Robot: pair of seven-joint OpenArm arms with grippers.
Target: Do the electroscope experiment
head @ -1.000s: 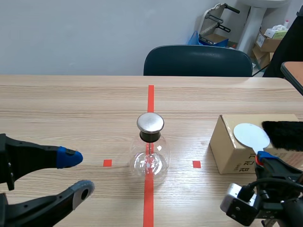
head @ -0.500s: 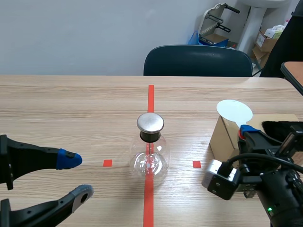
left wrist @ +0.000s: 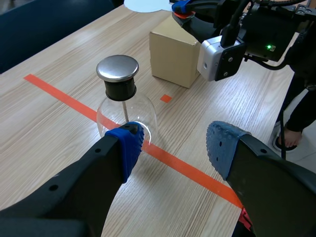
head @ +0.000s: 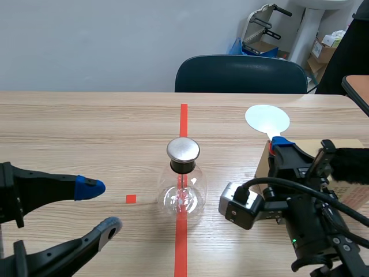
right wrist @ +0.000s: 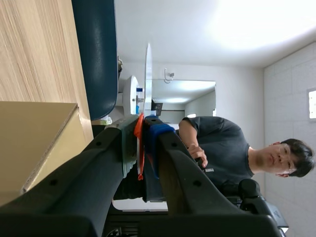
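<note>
Nearest the robot, the left gripper (head: 97,208) is seen well above the table (head: 86,127), its fingers partly open with nothing between them. One blue pad (left wrist: 126,143) and one darker pad (left wrist: 222,145) are counted in the left wrist view. Just ahead of that blue pad, touching nothing, stands the one electroscope (head: 183,186), a clear glass flask set upright on the red centre tape. It is topped by a single round metal cap (head: 183,149), from which a thin rod runs down into the glass.

Beyond the flask, the right gripper (head: 281,149) is held raised, and it is clamped on the orange-red handle (right wrist: 140,143) of one white disc (head: 267,118). The disc is carried upright above the fingers, well apart from the cap and higher than it. In the right wrist view the disc is seen edge-on as a thin pale line.

Behind the right arm, one cardboard box (left wrist: 175,54) rests on the table. Its near face is largely hidden by the arm, so no print can be read. One black furry piece (head: 349,164), possibly a rubbing cloth, lies on top of it.

At the far edge, one dark blue chair (head: 241,74) is tucked to the table. A person (right wrist: 222,148) in a dark top is caught in the room's background in the right wrist view.
</note>
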